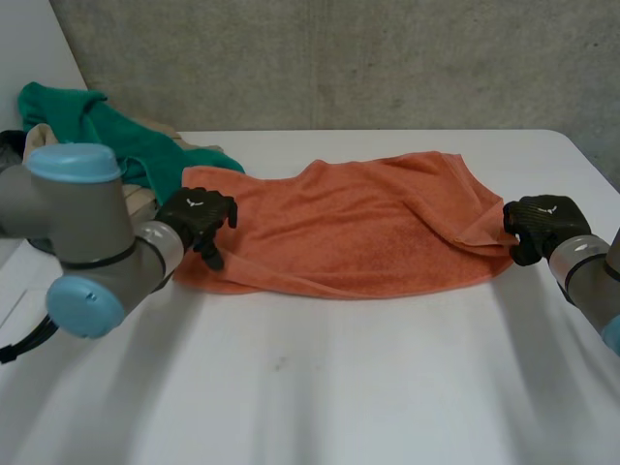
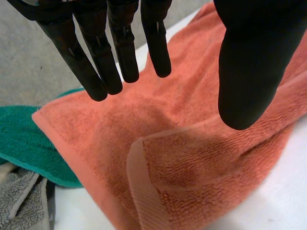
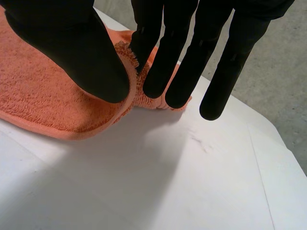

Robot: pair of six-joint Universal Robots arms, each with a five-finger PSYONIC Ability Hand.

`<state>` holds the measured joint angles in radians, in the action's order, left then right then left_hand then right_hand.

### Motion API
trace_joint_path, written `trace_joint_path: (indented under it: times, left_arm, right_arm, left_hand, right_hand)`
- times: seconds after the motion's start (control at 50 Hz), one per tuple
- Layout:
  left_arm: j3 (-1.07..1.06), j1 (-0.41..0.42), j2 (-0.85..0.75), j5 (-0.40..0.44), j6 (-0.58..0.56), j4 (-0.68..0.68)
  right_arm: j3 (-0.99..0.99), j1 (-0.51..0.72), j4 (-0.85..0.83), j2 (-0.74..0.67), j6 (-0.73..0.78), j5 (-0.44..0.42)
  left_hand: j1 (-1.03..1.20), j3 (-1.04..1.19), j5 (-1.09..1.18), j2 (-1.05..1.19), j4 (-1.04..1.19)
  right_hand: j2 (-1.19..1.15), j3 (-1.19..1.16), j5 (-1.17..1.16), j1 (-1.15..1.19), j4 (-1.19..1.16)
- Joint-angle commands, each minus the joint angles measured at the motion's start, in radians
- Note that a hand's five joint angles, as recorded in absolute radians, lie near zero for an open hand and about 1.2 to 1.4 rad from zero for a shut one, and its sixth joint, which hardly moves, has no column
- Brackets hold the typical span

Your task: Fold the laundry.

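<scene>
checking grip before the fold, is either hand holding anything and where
The right hand pinches the towel by its edge at the right end, between thumb and fingers. The left hand is open above the other end, holding nothing.

The towel (image 1: 358, 228) lies across the middle of the surface (image 1: 339, 387), with a heap of other laundry (image 1: 107, 136) behind its left end

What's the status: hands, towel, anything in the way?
Left hand open above left end of orange towel. Right hand pinching its right-end edge. Green towel against its far left corner.
</scene>
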<state>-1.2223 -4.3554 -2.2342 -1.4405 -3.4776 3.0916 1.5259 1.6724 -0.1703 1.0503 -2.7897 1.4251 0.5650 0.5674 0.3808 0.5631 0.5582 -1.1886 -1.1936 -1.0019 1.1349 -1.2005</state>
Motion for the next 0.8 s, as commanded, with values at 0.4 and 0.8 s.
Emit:
trace_joint_path:
  times: [0.4, 0.8]
  left_arm:
    - [0.264, -0.006, -0.199, -0.063, -0.136, -0.222]
    - [-0.127, -0.012, 0.134, -0.006, -0.135, -0.021]
  right_arm:
    - [-0.013, -0.005, 0.022, -0.003, 0.029, -0.017]
    - [-0.270, -0.195, 0.167, -0.099, -0.082, 0.040]
  left_hand:
    - [0.831, 0.829, 0.841, 0.833, 0.838]
    - [0.831, 0.829, 0.841, 0.833, 0.838]
  right_hand:
    - [-0.137, -0.133, -0.150, 0.191, -0.126]
    - [1.014, 1.019, 1.002, -0.960, 1.026]
